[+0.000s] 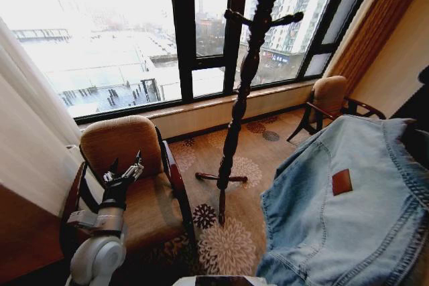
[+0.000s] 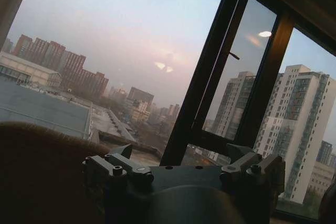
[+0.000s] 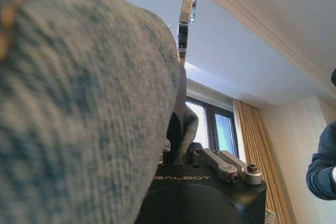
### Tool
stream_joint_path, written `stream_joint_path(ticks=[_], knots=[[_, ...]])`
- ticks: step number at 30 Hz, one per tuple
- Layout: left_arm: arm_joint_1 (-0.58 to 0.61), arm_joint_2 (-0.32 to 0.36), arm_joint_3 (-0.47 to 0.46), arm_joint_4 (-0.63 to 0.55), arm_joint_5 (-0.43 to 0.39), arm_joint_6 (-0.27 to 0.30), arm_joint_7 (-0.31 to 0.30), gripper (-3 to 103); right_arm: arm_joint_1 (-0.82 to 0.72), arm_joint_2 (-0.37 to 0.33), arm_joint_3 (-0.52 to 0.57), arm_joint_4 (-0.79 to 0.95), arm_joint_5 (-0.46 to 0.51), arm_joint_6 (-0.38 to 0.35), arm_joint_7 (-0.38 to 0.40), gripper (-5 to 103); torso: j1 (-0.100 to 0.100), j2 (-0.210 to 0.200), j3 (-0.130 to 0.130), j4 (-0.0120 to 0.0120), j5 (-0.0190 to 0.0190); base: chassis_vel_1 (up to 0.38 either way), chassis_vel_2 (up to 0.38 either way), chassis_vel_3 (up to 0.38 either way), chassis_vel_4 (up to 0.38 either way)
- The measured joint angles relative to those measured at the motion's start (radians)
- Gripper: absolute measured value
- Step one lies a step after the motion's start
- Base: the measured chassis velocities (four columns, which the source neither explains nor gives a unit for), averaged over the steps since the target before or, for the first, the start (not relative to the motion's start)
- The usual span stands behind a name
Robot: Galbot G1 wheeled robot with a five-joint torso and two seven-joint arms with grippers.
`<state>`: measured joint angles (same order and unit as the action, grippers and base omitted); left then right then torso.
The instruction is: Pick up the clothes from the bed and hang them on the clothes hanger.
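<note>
One denim jacket (image 1: pixel 342 212) draped over right hand (image 3: pixel 176 129); left hand (image 1: pixel 124 175) apart.

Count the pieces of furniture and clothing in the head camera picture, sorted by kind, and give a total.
Armchairs: 2, one behind the left gripper, one near the window's far corner
Coat stands: 1
Denim jackets: 1, held up on the right side
Total: 4
</note>
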<state>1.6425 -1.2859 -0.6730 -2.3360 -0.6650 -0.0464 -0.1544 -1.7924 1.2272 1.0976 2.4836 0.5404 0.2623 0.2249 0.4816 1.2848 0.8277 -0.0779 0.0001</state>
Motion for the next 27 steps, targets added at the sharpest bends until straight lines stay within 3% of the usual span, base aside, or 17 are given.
stream_joint_path(ticks=[13, 21, 27], knots=[[0.013, -0.001, -0.008, -0.010, 0.002, -0.010, 0.006, 100, -0.006, 0.014, 0.004, 0.011, -0.009, 0.003, 0.005, 19, 0.000, 0.000, 0.000, 0.0000, -0.0001, -0.145, 0.148, 0.152, -0.153], [0.018, 0.003, -0.011, -0.017, 0.002, -0.013, 0.008, 100, -0.016, 0.017, 0.024, 0.015, -0.017, -0.012, 0.037, 19, 0.000, 0.000, 0.000, -0.0001, 0.0000, -0.029, 0.022, 0.033, -0.030], [0.021, 0.008, -0.019, -0.017, 0.001, -0.018, 0.011, 100, -0.009, -0.031, 0.097, -0.006, 0.009, -0.061, 0.083, 19, -0.001, 0.000, 0.000, -0.0002, 0.0000, 0.000, 0.000, 0.000, 0.000]])
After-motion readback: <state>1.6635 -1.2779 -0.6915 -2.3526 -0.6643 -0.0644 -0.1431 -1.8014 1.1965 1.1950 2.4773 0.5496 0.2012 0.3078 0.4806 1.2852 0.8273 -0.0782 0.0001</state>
